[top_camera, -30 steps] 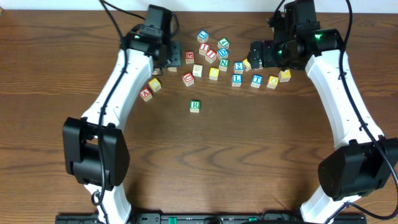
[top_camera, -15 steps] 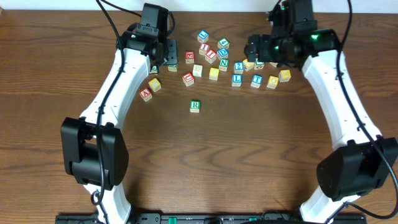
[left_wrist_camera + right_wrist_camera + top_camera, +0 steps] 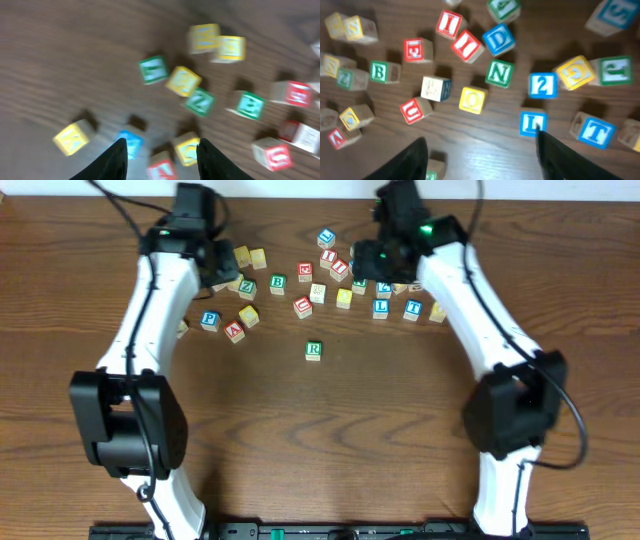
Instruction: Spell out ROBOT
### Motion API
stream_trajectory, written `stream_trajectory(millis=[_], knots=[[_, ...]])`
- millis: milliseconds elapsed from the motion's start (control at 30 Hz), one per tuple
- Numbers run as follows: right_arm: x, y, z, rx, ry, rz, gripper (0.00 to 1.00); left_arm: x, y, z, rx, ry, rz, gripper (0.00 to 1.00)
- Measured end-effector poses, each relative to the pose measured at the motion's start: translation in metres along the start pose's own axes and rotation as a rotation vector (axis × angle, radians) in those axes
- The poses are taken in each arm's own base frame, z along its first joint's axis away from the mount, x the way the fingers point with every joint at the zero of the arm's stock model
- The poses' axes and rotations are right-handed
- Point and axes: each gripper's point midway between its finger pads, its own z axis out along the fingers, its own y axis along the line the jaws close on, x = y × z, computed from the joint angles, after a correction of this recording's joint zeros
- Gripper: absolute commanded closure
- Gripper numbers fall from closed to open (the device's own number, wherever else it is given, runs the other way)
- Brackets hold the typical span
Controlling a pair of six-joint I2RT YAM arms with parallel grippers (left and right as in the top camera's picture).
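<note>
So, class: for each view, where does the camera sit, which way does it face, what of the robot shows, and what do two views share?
Overhead: above the table, facing straight down; both arms show.
Left wrist: on the left arm, looking down past the open left end effector at blurred blocks.
Right wrist: on the right arm, looking down past the open right end effector at blocks.
Shared: overhead and right wrist both show the green B block.

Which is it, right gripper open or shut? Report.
Open. In the wrist view the right gripper shows its two fingers spread wide apart, with nothing held between them.
</note>
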Motion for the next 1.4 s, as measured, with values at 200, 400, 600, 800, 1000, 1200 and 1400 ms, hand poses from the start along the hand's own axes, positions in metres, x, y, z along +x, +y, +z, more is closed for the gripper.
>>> stream_trajectory(millis=[200, 400, 600, 800, 1000, 1200, 1400], knots=[[0.004, 0.026, 0.036, 0.034, 0.042, 0.047, 0.54, 0.000, 0.028, 0.001, -0.040, 0.022, -0.047, 0.55], [0.024, 0.022, 0.077, 0.081, 0.106, 0.124, 0.57, 0.002, 0.028, 0.001, -0.043, 0.032, -0.047, 0.55], [0.031, 0.012, 0.093, 0.127, 0.122, 0.157, 0.57, 0.003, 0.029, 0.001, -0.043, 0.035, -0.047, 0.55], [0.025, 0.011, 0.094, 0.132, 0.094, 0.161, 0.57, 0.003, 0.029, 0.001, -0.044, 0.034, -0.047, 0.55], [0.023, 0.011, 0.099, 0.134, 0.083, 0.161, 0.57, 0.003, 0.029, 0.001, -0.044, 0.034, -0.047, 0.56], [0.031, 0.006, 0.115, 0.149, 0.108, 0.161, 0.57, 0.003, 0.029, 0.001, -0.044, 0.035, -0.047, 0.55], [0.037, 0.003, 0.125, 0.159, 0.124, 0.161, 0.62, 0.003, 0.029, 0.001, -0.044, 0.035, -0.047, 0.55]])
